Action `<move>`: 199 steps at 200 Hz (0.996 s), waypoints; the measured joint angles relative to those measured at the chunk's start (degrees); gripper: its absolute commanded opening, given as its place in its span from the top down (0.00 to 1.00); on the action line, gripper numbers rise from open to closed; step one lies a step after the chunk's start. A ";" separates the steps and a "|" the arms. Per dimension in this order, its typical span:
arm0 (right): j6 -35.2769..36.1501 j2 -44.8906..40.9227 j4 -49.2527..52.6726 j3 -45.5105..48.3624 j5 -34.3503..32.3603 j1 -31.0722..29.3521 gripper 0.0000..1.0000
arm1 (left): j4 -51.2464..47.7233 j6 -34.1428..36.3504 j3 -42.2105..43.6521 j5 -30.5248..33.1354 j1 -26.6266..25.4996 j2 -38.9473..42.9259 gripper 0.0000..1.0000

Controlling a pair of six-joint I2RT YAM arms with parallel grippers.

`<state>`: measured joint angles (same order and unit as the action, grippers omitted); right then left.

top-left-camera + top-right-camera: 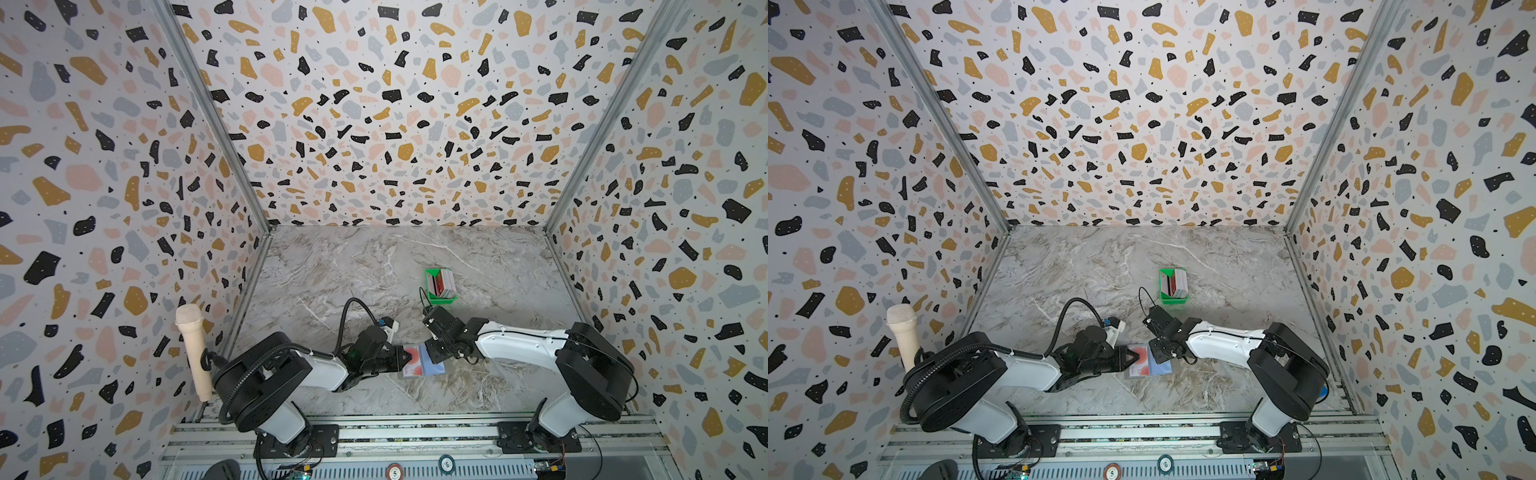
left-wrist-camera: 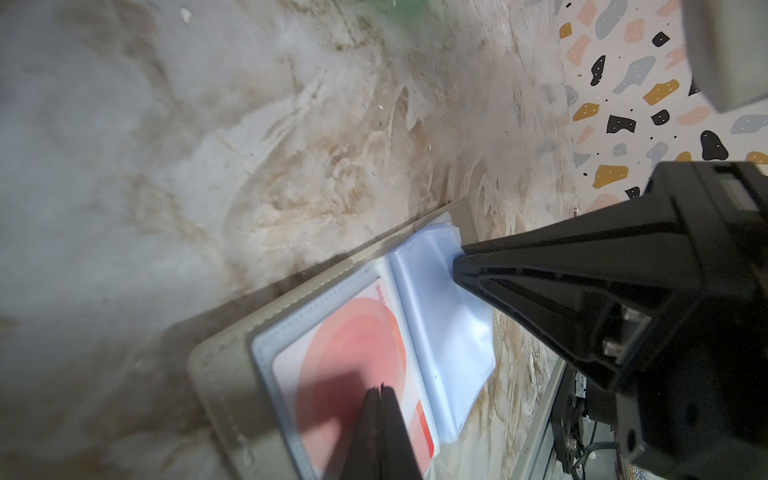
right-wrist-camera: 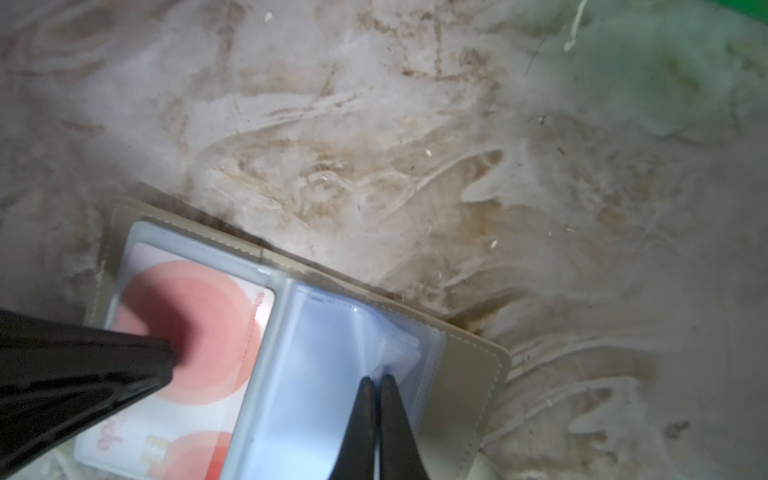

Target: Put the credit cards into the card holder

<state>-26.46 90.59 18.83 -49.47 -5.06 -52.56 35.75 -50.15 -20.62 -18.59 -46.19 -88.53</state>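
The right gripper [image 3: 376, 380] is clenched on the edge of a clear pocket [image 3: 332, 353] of the card holder [image 3: 469, 357], which lies open on the surface [image 3: 374, 145]. The left gripper [image 2: 380, 388], clenched empty, pins the page holding the pink card [image 2: 353, 345]. The pocket should be lifted gently, so the holder does not drag. The other credit cards [image 1: 444, 282] wait in the green tray [image 1: 430, 275], well apart.
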 measured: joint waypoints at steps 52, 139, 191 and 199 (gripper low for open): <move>-0.72 -2.80 -0.33 -0.85 3.52 -0.68 1.00 | 0.13 0.00 0.00 -0.02 0.02 -0.22 1.00; -1.53 -2.80 0.09 -1.55 3.06 -0.83 1.00 | -4.68 -0.42 2.29 1.73 2.89 11.54 1.00; -1.53 -2.80 0.52 -1.55 1.77 -1.14 1.00 | -7.72 0.44 4.22 1.90 2.89 9.33 1.00; -1.53 -2.80 0.52 -1.55 1.68 -1.40 1.00 | -7.45 0.39 4.28 1.68 2.84 8.44 1.00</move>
<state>-27.99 87.79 19.35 -51.03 -3.38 -53.95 28.29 -49.76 -16.34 -16.91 -43.35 -80.09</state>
